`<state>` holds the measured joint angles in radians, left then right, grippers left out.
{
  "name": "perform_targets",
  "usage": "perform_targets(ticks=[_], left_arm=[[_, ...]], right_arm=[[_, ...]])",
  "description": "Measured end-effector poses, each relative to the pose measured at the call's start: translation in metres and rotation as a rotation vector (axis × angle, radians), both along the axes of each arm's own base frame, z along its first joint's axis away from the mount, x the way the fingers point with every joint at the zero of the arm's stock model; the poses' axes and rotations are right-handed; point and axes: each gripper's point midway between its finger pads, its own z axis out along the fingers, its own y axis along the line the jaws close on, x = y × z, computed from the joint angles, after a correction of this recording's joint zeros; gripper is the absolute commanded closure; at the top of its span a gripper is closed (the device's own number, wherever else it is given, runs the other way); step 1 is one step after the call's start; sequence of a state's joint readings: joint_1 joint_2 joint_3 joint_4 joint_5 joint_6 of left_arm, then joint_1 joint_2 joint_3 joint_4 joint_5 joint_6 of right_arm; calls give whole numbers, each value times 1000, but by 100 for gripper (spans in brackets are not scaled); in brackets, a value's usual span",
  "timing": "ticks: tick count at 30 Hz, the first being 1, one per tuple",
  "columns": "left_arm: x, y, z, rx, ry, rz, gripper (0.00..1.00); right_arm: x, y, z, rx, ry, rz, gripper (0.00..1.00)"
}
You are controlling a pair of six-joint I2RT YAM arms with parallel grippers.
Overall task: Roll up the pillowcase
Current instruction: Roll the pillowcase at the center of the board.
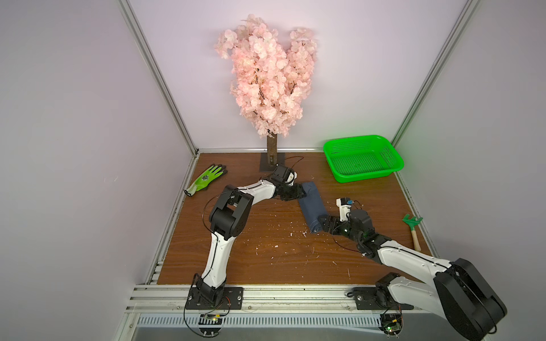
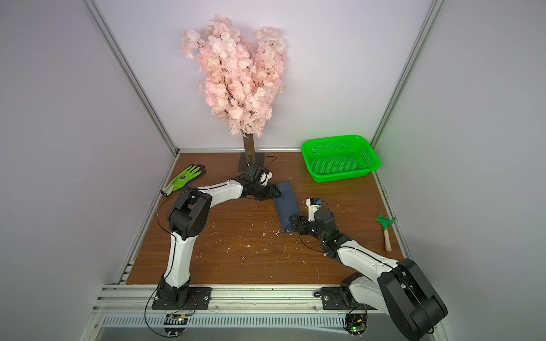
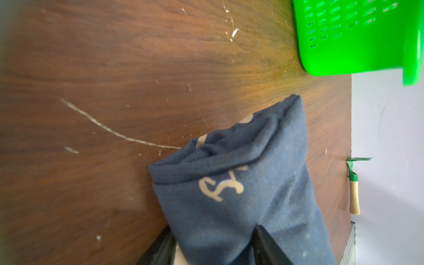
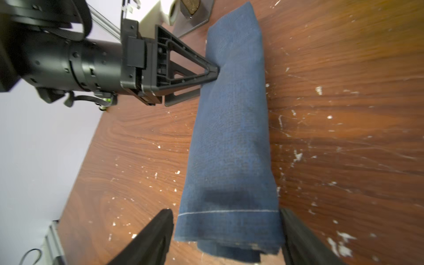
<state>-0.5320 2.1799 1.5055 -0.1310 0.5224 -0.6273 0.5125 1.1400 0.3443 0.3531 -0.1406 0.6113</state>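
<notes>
In a top view, you see the pillowcase (image 1: 312, 206) as a tight navy roll lying between your left gripper (image 1: 302, 192) and right gripper (image 1: 321, 222), with both arms reaching low. In the left wrist view, cursive lettering shows and the jaws stand part open at the roll's end. In the right wrist view, the jaws stand spread either side of the stitched seam.

Wooden table (image 1: 266, 259): pillowcase (image 1: 312, 203), glove (image 1: 205, 180), basket (image 1: 366, 176), rake (image 1: 416, 239)

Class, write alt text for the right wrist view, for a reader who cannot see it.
A rolled navy pillowcase lies on a wooden table. The right gripper stands open astride its stitched end, while the left gripper is part open at the roll near its other end.
</notes>
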Motion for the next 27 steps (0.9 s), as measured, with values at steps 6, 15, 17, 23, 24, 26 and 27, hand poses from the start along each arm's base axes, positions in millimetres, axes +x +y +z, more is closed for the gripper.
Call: perform_targets(ticks=[6, 15, 17, 23, 24, 26, 27], left_arm=[[-1, -6, -1, -37, -1, -15, 43], [-6, -15, -1, -185, -9, 6, 43], [-6, -16, 0, -214, -4, 18, 43], [-8, -19, 2, -285, 32, 62, 44], [-8, -19, 2, -292, 39, 70, 44], [-9, -19, 2, -305, 55, 78, 44], [-10, -20, 2, -310, 65, 81, 44]], right_arm=[[4, -7, 4, -125, -22, 40, 28], [21, 7, -9, -234, -7, 163, 41], [18, 8, -21, -247, 24, 184, 43], [15, 13, -33, -229, 56, 221, 45], [14, 14, -35, -224, 57, 223, 44], [13, 14, -38, -219, 58, 224, 44], [12, 14, -40, -218, 59, 223, 44]])
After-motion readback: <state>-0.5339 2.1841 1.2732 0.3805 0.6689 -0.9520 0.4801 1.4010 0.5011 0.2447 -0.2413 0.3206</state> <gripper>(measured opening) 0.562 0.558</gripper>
